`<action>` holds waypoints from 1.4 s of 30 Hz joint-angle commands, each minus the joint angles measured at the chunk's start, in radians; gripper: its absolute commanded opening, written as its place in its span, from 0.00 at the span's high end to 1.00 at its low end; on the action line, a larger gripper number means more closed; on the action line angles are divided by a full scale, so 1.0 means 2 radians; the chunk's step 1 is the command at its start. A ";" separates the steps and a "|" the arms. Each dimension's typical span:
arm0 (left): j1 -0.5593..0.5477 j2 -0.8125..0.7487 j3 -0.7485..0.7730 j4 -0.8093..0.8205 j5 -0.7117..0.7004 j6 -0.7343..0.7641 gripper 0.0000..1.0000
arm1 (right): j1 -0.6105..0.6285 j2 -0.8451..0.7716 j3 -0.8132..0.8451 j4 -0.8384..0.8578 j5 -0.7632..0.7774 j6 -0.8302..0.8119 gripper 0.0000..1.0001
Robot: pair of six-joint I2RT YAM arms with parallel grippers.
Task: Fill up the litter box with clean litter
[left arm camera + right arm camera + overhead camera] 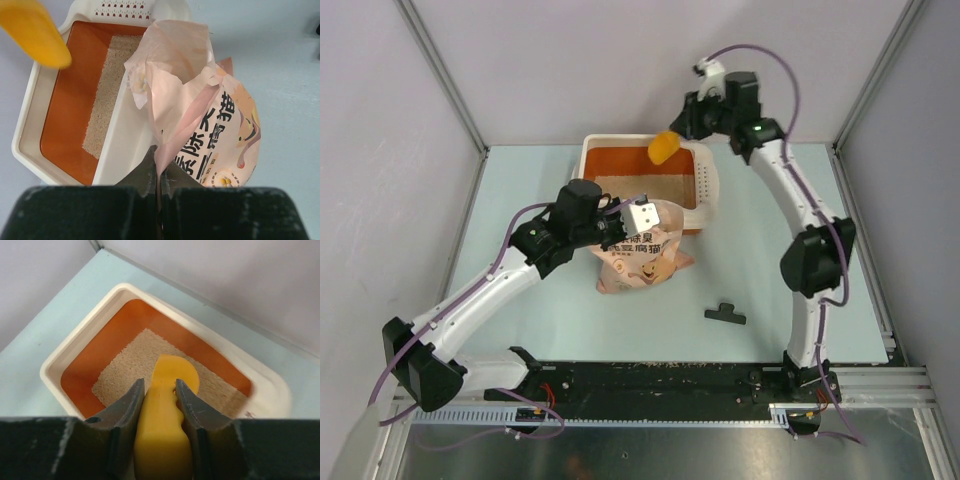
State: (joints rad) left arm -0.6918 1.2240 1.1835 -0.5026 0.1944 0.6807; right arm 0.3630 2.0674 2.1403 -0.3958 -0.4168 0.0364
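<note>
Bright even light, soft faint shadows, slight blur on right claw point(159, 384)

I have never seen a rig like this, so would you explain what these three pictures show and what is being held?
This is a robot: a left arm and a right arm bolted at the near edge of a table, each ending in a two-finger hand. The wide picture looks down from above; the other two come from a camera on each wrist. On the table are a cream litter box partly covered with beige litter, a pink printed bag and a small black piece. The left hand pinches the bag's top edge; the right hand grips an orange scoop above the box.
</note>
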 commanded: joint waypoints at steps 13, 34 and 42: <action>0.003 0.002 0.003 0.004 0.016 -0.034 1.00 | -0.083 -0.273 -0.198 -0.127 -0.235 0.019 1.00; 0.003 -0.002 0.052 0.005 0.043 -0.064 1.00 | 0.072 -0.215 -0.208 -0.153 0.130 0.090 1.00; 0.003 0.002 0.069 0.007 0.060 -0.078 1.00 | 0.092 -0.201 -0.232 -0.150 0.181 0.111 1.00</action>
State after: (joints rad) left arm -0.6830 1.2514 1.2560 -0.5583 0.2417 0.5636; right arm 0.5476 1.6627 1.6958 -0.7364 -0.1776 0.2127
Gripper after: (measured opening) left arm 0.020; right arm 0.312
